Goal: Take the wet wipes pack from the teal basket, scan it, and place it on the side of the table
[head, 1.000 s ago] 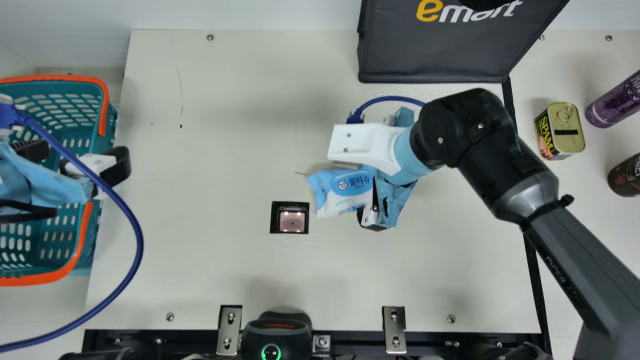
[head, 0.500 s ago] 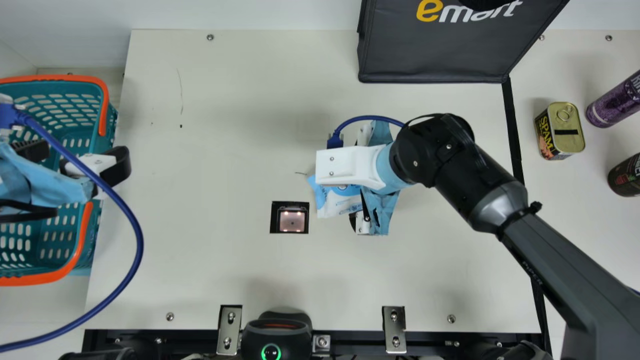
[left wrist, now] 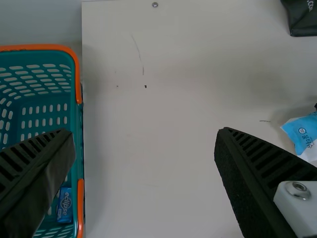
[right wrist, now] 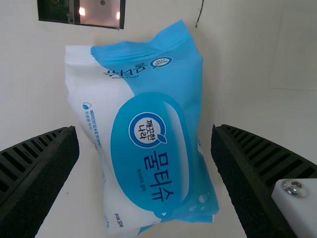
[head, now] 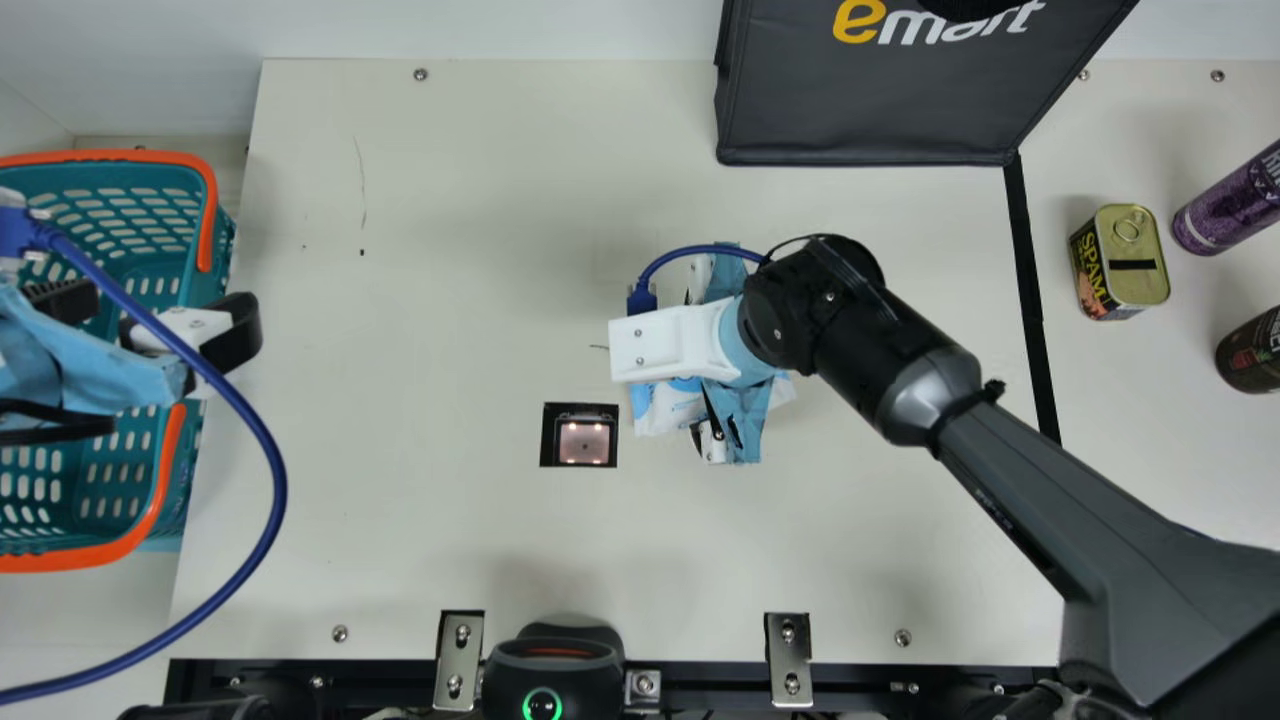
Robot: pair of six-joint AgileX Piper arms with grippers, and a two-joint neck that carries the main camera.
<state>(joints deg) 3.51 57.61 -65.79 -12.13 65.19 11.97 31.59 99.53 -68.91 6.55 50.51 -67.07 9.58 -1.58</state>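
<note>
Well in from the cream table's [head: 450, 550] edges, beside the square black-framed scanner [head: 585, 443], the blue-and-white plastic wet wipes pack [head: 652, 412] lies beneath the right gripper [head: 738, 415] — fingers wide apart, gripping nothing. Near the left edge, the left gripper [head: 150, 315] — widely spread, empty — overhangs the teal basket [head: 215, 285].

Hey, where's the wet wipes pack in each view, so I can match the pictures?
Main view: the wet wipes pack is just right of centre, partly covered by the right arm.
Left wrist view: at the right edge, cut off.
Right wrist view: large, around the middle.
Shared landmark: the thin dark mark near the pack.
</note>
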